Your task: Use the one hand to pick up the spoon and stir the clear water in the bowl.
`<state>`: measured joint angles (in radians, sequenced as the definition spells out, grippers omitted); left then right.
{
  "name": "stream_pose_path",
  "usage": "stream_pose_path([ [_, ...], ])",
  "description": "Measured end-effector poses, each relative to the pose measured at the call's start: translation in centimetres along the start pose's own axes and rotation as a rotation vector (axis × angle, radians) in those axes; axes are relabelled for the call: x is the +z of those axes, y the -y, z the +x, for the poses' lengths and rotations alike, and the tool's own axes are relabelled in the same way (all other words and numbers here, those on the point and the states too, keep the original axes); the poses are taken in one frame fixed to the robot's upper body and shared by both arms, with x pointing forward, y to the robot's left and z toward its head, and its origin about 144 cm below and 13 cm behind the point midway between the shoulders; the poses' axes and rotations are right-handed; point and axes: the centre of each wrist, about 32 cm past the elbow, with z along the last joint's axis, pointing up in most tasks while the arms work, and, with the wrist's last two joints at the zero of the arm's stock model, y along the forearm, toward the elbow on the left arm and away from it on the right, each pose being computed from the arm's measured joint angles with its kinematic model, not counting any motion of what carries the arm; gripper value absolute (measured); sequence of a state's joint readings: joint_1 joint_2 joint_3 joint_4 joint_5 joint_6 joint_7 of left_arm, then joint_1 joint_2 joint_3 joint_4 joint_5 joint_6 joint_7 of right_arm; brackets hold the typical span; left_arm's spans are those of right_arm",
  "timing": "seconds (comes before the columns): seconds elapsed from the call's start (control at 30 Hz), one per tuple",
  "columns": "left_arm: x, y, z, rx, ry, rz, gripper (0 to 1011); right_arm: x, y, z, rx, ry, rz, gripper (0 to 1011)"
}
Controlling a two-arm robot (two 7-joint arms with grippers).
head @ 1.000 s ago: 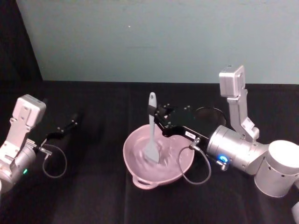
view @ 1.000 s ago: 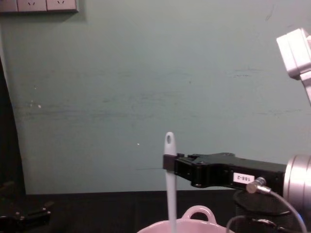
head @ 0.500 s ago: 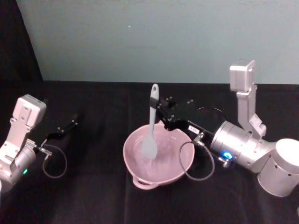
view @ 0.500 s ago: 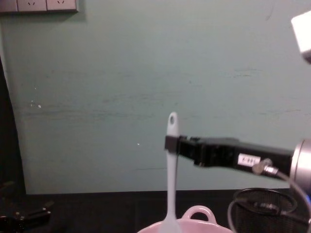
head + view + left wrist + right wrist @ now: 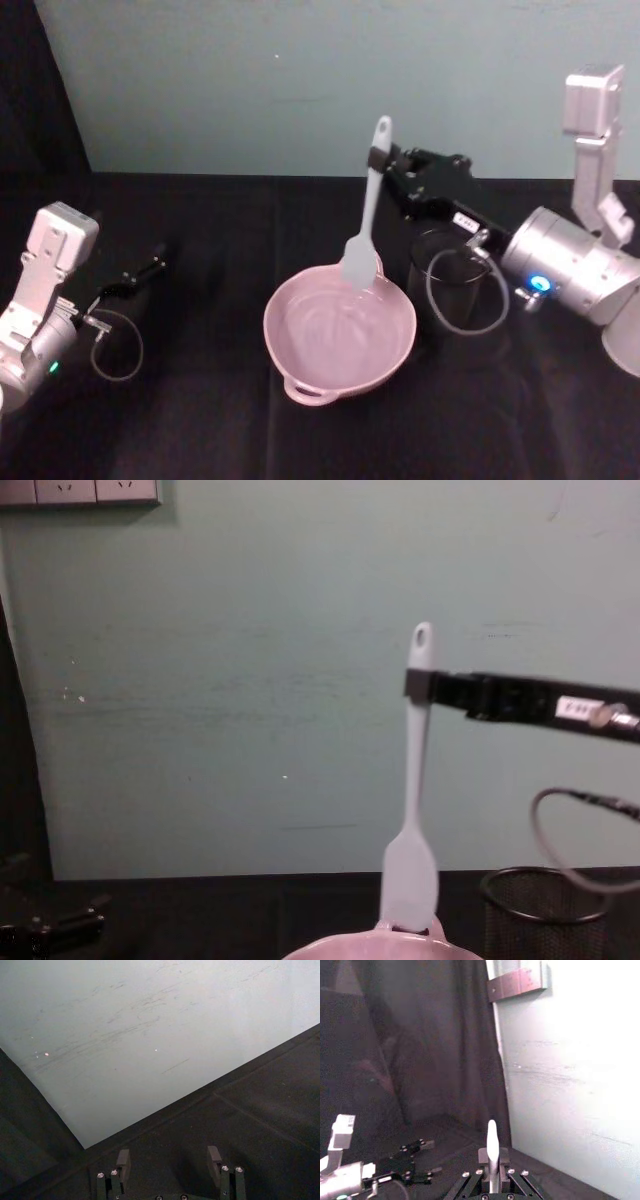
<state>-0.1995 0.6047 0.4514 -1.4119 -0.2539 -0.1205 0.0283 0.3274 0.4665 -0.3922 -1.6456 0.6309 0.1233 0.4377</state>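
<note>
The white spoon (image 5: 366, 215) hangs upright, its flat blade just above the far rim of the pink bowl (image 5: 272, 318). My right gripper (image 5: 378, 158) is shut on the upper handle, reaching in from the right. From the chest view the spoon (image 5: 411, 780) dangles with its blade over the bowl's rim (image 5: 340, 948), held by the right gripper (image 5: 414, 685). The right wrist view has the handle tip (image 5: 492, 1144) standing up between the closed fingers. Water lies in the bowl. My left gripper (image 5: 140, 272) rests parked at the left, fingers (image 5: 122, 1162) apart and holding nothing.
A black wire-mesh cup (image 5: 445, 285) stands right beside the bowl on its right, under the right arm; it also appears in the chest view (image 5: 540, 910). A black cloth covers the table (image 5: 200, 420). A teal wall rises close behind the table.
The right gripper has lifted the spoon out of the water and carried it up, back and to the right. The left arm has stayed still.
</note>
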Motion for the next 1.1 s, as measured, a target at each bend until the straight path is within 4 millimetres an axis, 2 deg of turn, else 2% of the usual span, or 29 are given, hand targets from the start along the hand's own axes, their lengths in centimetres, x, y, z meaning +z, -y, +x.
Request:
stream_pose_path([
  [0.3,0.0,0.0,0.0,0.0,0.0,0.0,1005,2.3,2.1,2.2,-0.059,0.002,0.011,110],
  [0.63,0.0,0.0,0.0,0.0,0.0,0.0,1005,3.5,4.3,3.8,-0.132,0.005,0.021,110],
  [0.83,0.0,0.0,0.0,0.0,0.0,0.0,1005,2.5,4.9,4.6,-0.166,-0.024,0.003,110],
  [1.1,0.0,0.0,0.0,0.0,0.0,0.0,1005,-1.2,5.5,5.8,-0.195,-0.123,-0.006,110],
])
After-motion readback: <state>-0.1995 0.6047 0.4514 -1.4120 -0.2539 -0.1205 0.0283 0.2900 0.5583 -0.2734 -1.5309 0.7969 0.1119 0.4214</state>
